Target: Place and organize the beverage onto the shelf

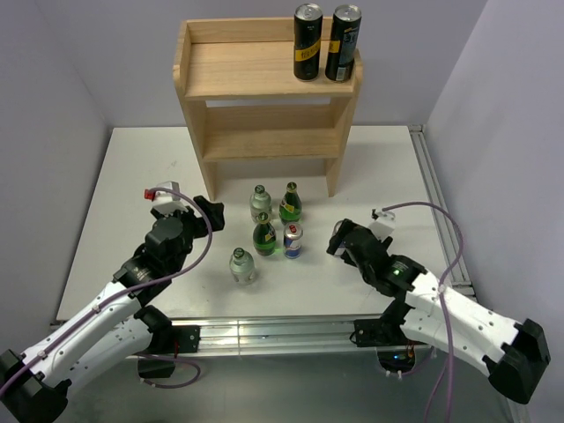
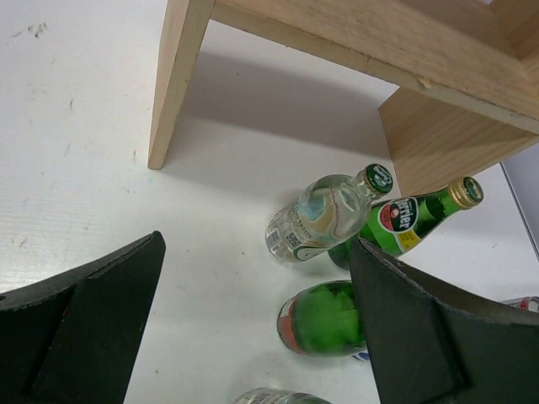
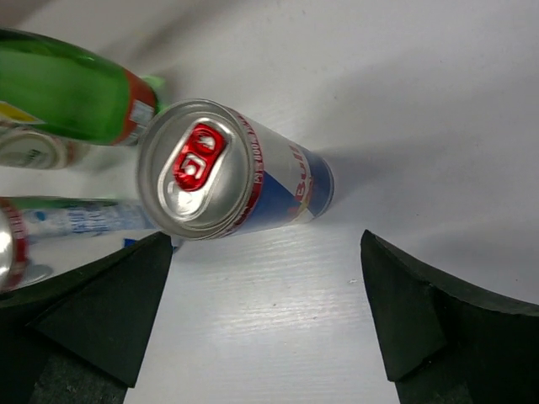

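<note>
The light-wood shelf (image 1: 264, 97) stands at the back with two black cans (image 1: 307, 41) (image 1: 343, 43) on its upper board at the right. In front of it stand a clear bottle (image 1: 260, 204), two green bottles (image 1: 290, 204) (image 1: 264, 235), a blue-silver can (image 1: 293, 241) and another clear bottle (image 1: 242, 266). My left gripper (image 1: 211, 213) is open and empty, left of the bottles. My right gripper (image 1: 338, 238) is open and empty, just right of the can (image 3: 227, 172). The left wrist view shows the clear bottle (image 2: 324, 215) and the green bottles (image 2: 413, 219) (image 2: 324, 318).
The table's right edge has a metal rail (image 1: 436, 203). The shelf's lower tier (image 1: 269, 141) holds nothing. Grey walls close in on both sides. Bare white table lies to the left of the bottles (image 1: 132, 176).
</note>
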